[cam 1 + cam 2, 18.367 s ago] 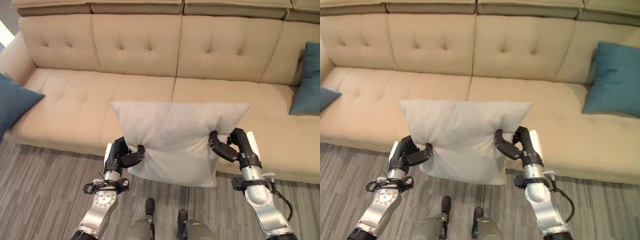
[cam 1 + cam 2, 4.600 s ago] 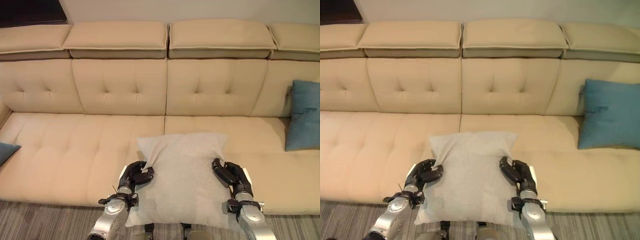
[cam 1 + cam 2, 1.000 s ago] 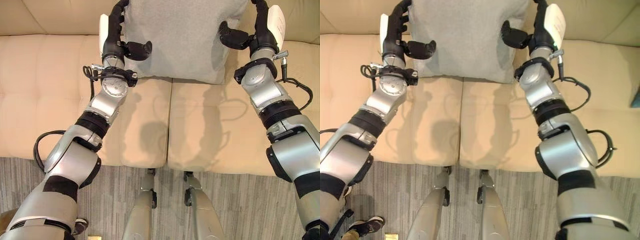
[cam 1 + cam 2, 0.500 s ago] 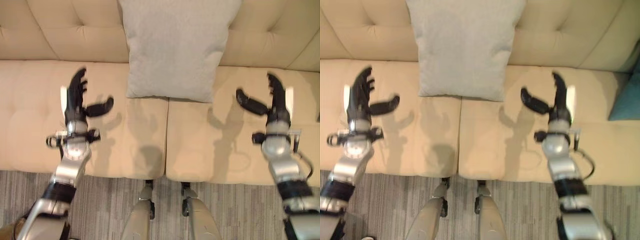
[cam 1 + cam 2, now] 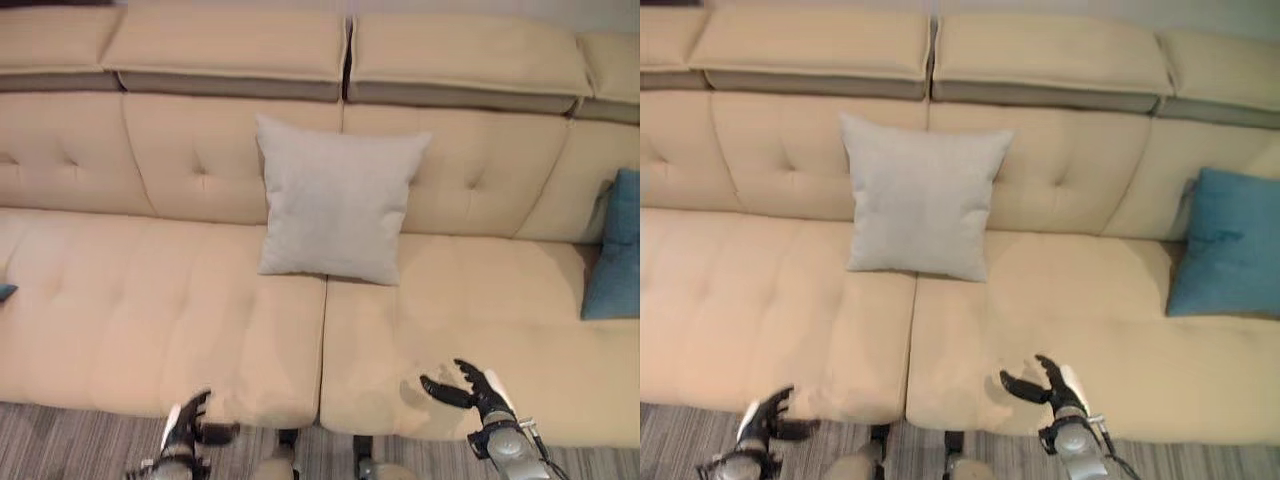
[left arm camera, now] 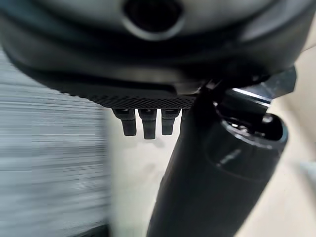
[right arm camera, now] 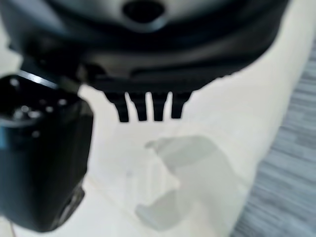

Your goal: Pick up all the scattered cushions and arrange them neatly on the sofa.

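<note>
A light grey cushion (image 5: 335, 204) stands upright against the backrest at the middle of the beige sofa (image 5: 150, 300), with nothing touching it. My left hand (image 5: 187, 428) hangs low at the seat's front edge, fingers straight and empty. Over the front of the right seat my right hand (image 5: 472, 389) is open, thumb spread, holding nothing. A teal cushion (image 5: 1225, 243) leans in the sofa's right corner. The tip of another blue cushion (image 5: 5, 291) pokes in at the far left.
Grey striped carpet (image 5: 680, 435) runs along the sofa's front. Wide bare seat lies on both sides of the grey cushion.
Both hands have dropped back from the seat to the sofa's front edge. The camera has tilted up, so the whole backrest and headrests now show.
</note>
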Robot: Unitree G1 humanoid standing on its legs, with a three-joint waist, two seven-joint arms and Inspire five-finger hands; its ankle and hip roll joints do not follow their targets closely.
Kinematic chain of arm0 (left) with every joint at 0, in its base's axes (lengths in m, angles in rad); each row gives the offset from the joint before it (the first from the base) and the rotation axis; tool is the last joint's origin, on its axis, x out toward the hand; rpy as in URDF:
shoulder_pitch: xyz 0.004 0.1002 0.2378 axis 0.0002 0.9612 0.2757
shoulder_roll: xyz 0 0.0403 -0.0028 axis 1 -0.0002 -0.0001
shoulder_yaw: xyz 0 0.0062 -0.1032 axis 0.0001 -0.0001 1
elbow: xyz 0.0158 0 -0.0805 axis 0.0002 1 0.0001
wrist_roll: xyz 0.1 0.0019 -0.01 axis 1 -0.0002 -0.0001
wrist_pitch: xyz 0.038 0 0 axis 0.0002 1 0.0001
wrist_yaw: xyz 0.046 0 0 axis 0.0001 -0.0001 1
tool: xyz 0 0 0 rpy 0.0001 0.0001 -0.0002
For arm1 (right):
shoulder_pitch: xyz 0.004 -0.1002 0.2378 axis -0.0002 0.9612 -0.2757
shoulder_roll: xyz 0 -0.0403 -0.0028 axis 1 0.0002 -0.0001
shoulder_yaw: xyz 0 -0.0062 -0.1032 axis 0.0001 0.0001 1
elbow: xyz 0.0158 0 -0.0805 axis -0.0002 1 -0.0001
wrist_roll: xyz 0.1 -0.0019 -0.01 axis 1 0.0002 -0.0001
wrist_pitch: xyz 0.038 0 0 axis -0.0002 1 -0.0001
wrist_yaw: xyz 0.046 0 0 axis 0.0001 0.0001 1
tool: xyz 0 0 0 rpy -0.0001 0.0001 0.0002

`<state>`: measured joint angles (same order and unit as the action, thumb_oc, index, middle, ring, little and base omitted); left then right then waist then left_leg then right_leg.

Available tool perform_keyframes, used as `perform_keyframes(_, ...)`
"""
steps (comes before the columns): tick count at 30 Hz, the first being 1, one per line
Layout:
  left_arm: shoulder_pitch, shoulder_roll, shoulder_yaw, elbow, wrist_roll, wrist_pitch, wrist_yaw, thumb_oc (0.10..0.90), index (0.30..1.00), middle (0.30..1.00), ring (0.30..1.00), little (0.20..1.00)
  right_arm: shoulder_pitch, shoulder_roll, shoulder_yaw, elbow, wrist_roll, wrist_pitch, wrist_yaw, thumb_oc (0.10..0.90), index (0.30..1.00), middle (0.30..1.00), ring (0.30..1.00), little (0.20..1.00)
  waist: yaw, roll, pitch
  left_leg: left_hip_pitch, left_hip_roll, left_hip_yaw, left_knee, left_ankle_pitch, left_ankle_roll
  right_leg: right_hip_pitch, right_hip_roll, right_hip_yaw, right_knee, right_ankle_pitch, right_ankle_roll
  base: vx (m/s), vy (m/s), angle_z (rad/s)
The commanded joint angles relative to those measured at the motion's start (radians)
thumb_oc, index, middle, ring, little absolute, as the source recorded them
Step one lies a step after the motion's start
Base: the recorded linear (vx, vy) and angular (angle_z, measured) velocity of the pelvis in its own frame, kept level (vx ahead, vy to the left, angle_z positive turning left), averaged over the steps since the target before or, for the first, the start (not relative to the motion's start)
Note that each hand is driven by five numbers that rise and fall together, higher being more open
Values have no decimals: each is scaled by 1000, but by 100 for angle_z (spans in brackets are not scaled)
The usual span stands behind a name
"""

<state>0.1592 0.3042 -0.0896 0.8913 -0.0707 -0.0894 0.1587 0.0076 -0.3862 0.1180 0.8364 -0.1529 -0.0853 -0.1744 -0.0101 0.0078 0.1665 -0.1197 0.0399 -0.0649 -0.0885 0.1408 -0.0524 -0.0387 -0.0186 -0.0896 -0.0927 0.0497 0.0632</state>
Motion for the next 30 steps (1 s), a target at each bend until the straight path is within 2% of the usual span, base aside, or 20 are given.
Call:
perform_keyframes(1,-77,27,-12,30,42,-48,28,800,900,900,900,900,-10,-36,-15,1,14,-53,-44,800,900,900,900,900,19,-20,-57,-27,-14,30,21,-66,-10,-42,-8,-27,85,-112,17,-259,-97,31)
perform_keyframes(2,-106,15,-22,75,43,-48,46,800,900,900,900,900,-27,-28,-5,50,29,-49,-57,800,900,900,900,900,20,-24,-41,-82,-25,20,58,-60,-16,-58,-10,-38,73,-104,12,-340,-88,31)
perform_keyframes(5,-131,11,-27,84,39,-51,52,800,900,900,900,900,-46,-29,3,86,37,-41,-65,800,900,900,900,900,19,-36,-30,-117,-47,22,121,-99,-6,-100,-22,-48,85,-89,10,-271,-37,35)
perform_keyframes(6,-136,9,-29,85,45,-53,57,800,900,900,900,900,-54,-32,10,103,33,-39,-72,800,900,900,900,900,15,-46,-29,-120,-61,22,178,-148,2,-122,-34,-52,89,-78,11,-217,5,20)
perform_keyframes(7,-139,4,-31,89,45,-51,56,800,900,900,900,900,-59,-38,17,132,27,-31,-71,800,900,900,900,900,9,-53,-30,-91,-66,35,237,-208,9,-132,-43,-57,91,-68,10,-221,6,26)
perform_keyframes(10,-141,-4,-36,100,43,-52,53,800,900,900,900,900,-61,-40,21,165,20,-25,-69,800,900,900,900,900,-5,-55,-43,-47,-56,59,286,-241,10,-134,-50,-70,86,-56,8,-135,55,42)
perform_keyframes(11,-148,-10,-41,108,42,-52,52,800,900,900,900,900,-67,-40,23,191,14,-22,-68,800,900,900,900,900,-16,-52,-52,17,-39,82,305,-268,9,-131,-52,-86,84,-47,11,-75,54,34)
perform_keyframes(12,-148,-9,-41,109,42,-52,52,800,900,900,900,900,-67,-40,23,191,14,-22,-68,800,900,900,900,900,-18,-53,-54,15,-42,81,303,-264,9,-133,-54,-87,83,-45,11,-102,85,36)
perform_keyframes(14,-164,-13,-71,116,67,-51,49,800,900,900,900,900,-69,-29,30,231,6,-15,-66,800,900,900,900,900,-48,-35,-74,125,-27,135,204,-309,19,-161,-59,-127,97,-27,27,-127,124,45)
perform_keyframes(15,-164,-13,-71,116,67,-51,50,800,900,900,900,900,-69,-29,30,232,6,-16,-66,800,900,900,900,900,-49,-35,-74,126,-27,134,202,-309,19,-161,-59,-128,97,-27,28,-254,239,68)
perform_keyframes(16,-183,-14,-82,123,74,-51,58,800,900,900,900,900,-86,-18,42,261,-1,-4,-72,800,900,900,900,900,-47,-36,-64,137,-50,110,136,-309,30,-187,-66,-128,112,6,43,-165,149,51)
perform_keyframes(18,-195,-14,-84,133,77,-50,61,800,900,900,900,900,-98,0,54,283,-8,0,-69,800,900,900,900,900,-48,-46,-62,130,-74,87,102,-297,43,-209,-76,-121,117,29,57,-252,179,34)
perform_keyframes(21,-203,-9,-75,144,73,-49,64,800,900,900,900,900,-109,14,63,297,-15,10,-70,800,900,900,900,900,-42,-53,-56,128,-81,77,78,-284,50,-222,-82,-115,122,36,66,-210,96,15)
perform_keyframes(23,-227,4,-70,172,71,-44,74,800,900,900,900,900,-130,32,67,301,-2,20,-70,800,900,900,900,900,-40,-60,-33,96,-82,56,80,-256,60,-254,-72,-14,168,30,90,-250,44,19)
perform_keyframes(24,-227,4,-70,172,71,-44,74,800,900,900,900,900,-130,32,67,301,-2,20,-70,800,900,900,900,900,-40,-60,-34,95,-83,56,80,-255,60,-255,-72,-14,169,30,90,-140,19,41)
perform_keyframes(25,-230,7,-73,178,71,-40,76,800,900,900,900,900,-125,37,64,300,7,19,-72,800,900,900,900,900,-42,-59,-31,85,-86,39,83,-249,64,-256,-58,43,189,20,94,-114,8,51)
perform_keyframes(27,-223,10,-75,207,84,-35,79,800,900,900,900,900,-108,45,62,309,25,19,-68,800,900,900,900,900,-36,-62,-29,51,-94,-10,101,-226,68,-211,-38,130,240,-23,77,-195,-5,73)
perform_keyframes(28,-223,10,-75,207,84,-35,79,800,900,900,900,900,-108,45,62,309,25,19,-68,800,900,900,900,900,-36,-62,-30,50,-94,-10,101,-226,68,-212,-38,130,240,-22,77,-206,-52,95)
perform_keyframes(29,-212,16,-68,230,84,-26,80,800,900,900,900,900,-92,51,58,315,38,16,-64,800,900,900,900,900,-24,-64,-37,19,-100,-56,111,-206,66,-168,-19,181,287,-72,65,-95,-43,90)
perform_keyframes(30,-212,17,-68,230,84,-26,80,800,900,900,900,900,-92,51,58,315,38,16,-64,800,900,900,900,900,-25,-64,-40,16,-101,-57,111,-204,66,-171,-19,180,285,-70,66,-138,-80,83)
